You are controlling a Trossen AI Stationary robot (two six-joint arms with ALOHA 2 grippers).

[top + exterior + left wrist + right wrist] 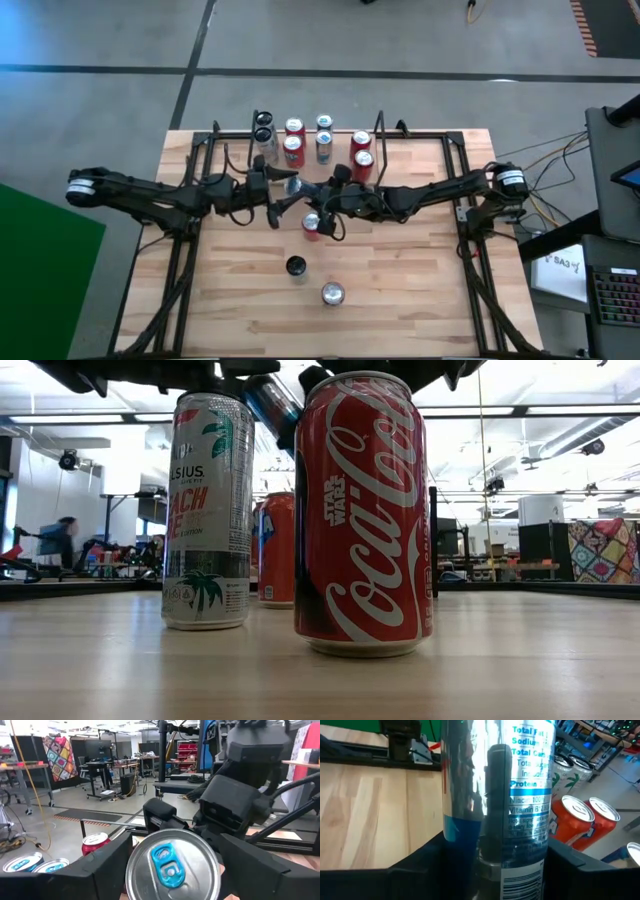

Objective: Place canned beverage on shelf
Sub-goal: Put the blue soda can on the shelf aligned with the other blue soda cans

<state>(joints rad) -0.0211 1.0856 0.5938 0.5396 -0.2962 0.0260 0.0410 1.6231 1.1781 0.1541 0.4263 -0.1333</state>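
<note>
Canned beverage [172, 867] — clamped in the right gripper, off shelf [378, 125].

Green mat [40, 260], possibly, lies beside the wooden table [400, 300].

We see a glossy metal can [495, 795] with a mirror-bright silver wall between the right gripper's [492, 862] matt black plastic fingers [580, 870]. Beneath them, the table [365, 805] is pale, smooth-grained wood.
</note>
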